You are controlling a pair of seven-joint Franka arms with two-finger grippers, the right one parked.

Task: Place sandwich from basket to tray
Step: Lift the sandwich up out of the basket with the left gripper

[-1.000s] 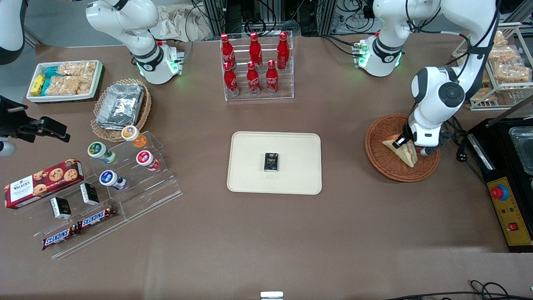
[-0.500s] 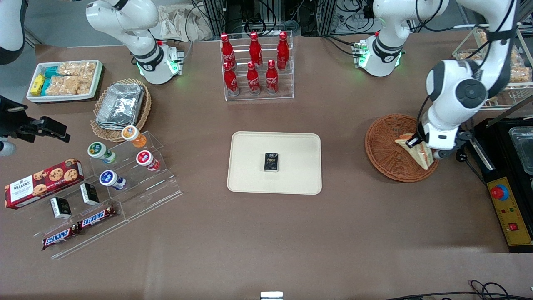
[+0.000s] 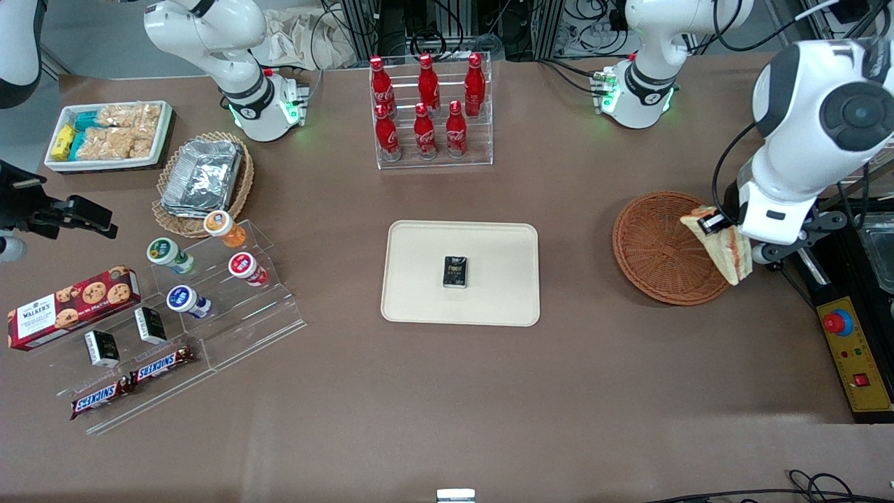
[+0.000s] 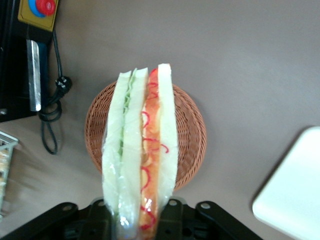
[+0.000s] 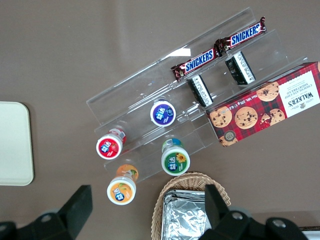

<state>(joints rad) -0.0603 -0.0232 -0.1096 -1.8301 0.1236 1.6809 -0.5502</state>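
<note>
Gripper: your left arm's gripper [image 3: 719, 225] hangs above the basket's rim on the working arm's side, its jaws closed on the sandwich.
Sandwich: the sandwich [image 3: 723, 244] is clear of the wicker, held by its upper corner with the point hanging down; in the wrist view you see the sandwich [image 4: 141, 150] edge-on, green filling along one slice and red-orange along the other.
Basket: the basket [image 3: 660, 249] sits on the brown table [image 3: 447, 391] beneath the sandwich; in the wrist view its woven rim [image 4: 192, 135] shows on both sides of the bread.
Tray: the tray [image 3: 419, 279] lies flat at the middle of the table, well apart from the basket, with one rounded corner [image 4: 292, 200] in the wrist view.
Tray contents: a small dark packet [image 3: 455, 272] lies near the tray's centre; bare cream surface rings it out to the low rim.
Room between: you have only bare tabletop between the basket's edge and the tray's nearest edge.
Working arm's end: a black control box [image 3: 855, 349] with a red button lies just beside the basket.
Bottle rack: the clear rack of red bottles [image 3: 429, 112] stands farther from the front camera than the tray, apart from it.
</note>
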